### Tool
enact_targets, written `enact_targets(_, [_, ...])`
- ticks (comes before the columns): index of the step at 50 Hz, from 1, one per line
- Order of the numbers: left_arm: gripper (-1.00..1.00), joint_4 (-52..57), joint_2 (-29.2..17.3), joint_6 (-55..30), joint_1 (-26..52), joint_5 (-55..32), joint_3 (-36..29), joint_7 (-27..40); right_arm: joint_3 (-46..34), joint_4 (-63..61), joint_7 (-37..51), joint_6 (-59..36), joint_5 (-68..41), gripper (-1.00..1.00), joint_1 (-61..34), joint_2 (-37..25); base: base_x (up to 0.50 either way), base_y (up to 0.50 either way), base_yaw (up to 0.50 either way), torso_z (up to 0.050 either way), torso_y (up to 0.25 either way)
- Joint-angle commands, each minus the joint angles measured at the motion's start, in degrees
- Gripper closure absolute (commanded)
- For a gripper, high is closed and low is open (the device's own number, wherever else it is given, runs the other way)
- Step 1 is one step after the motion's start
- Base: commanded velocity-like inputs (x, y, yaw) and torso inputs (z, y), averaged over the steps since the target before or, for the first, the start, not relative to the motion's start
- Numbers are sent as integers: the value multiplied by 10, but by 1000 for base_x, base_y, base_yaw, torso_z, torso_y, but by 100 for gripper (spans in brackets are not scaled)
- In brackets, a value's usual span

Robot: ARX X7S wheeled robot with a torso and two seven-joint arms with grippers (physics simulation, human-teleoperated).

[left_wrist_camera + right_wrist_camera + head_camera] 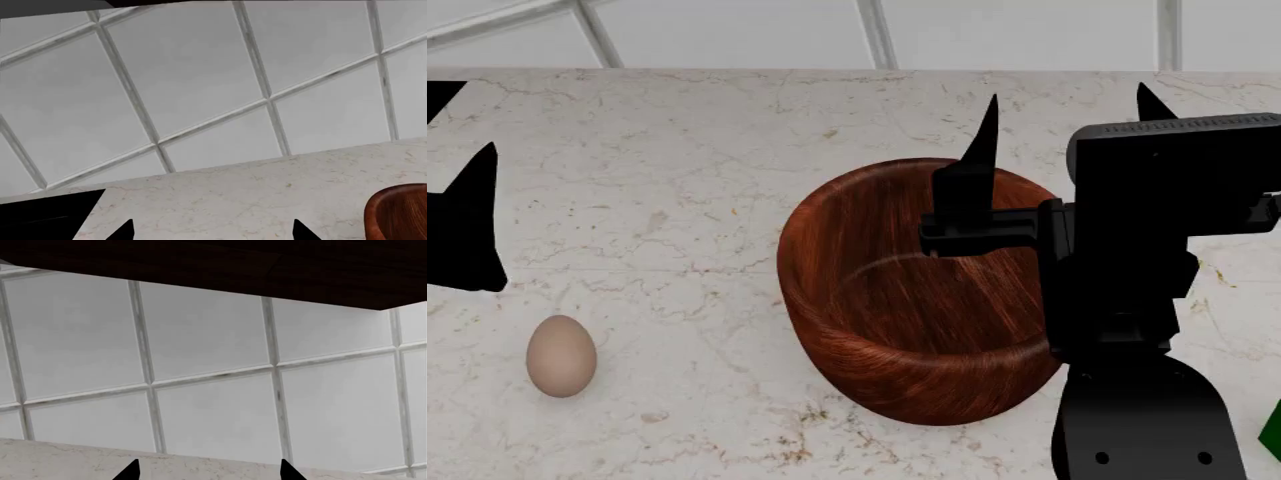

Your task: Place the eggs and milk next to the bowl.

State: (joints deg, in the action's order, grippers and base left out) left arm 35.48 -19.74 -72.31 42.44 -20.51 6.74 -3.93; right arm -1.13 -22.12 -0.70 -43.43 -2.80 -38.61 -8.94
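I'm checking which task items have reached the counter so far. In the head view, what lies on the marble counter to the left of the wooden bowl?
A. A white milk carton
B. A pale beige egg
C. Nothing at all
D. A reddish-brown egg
B: a single pale beige egg lies on the marble counter left of the wooden bowl, apart from it, with no carton or reddish-brown egg on that side.

No text, label, brand, number or sign can be read in any of the three views. The bowl (914, 300), the egg (561, 355), the marble bench (667, 200) and the tiled wall (207, 340) all show bare surfaces.
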Motion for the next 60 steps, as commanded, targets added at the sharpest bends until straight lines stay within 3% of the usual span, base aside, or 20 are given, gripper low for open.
enact_targets(1, [-100,20,-15,-97,21,8,5,-28,8,4,-21,-3,24,-100,0,13,0,0,0,0,0])
enact_targets(8, [-100,34,-26,-170,40,-9,8,-28,8,2,-19,-2,20,-100,2,11,0,0,0,0,0])
enact_targets(16, [-100,-35,-96,-176,44,-387,50,247,5,-1,-16,-4,16,-100,2,7,0,0,0,0,0])
enact_targets(25, [-100,-87,-121,-168,32,-568,62,381,5,-2,-15,-4,11,-100,6,4,0,0,0,0,0])
enact_targets(34, [-100,-104,-136,-155,4,-644,61,432,4,-4,-12,-2,6,-100,10,2,0,0,0,0,0])
enact_targets(43, [-100,-110,-147,-135,-27,-661,57,438,2,-6,-9,-2,1,-100,12,0,0,0,0,0,0])
enact_targets(60, [-100,-133,-136,-64,-63,-559,20,392,-3,2,-4,5,-6,-100,11,-2,0,0,0,0,0])
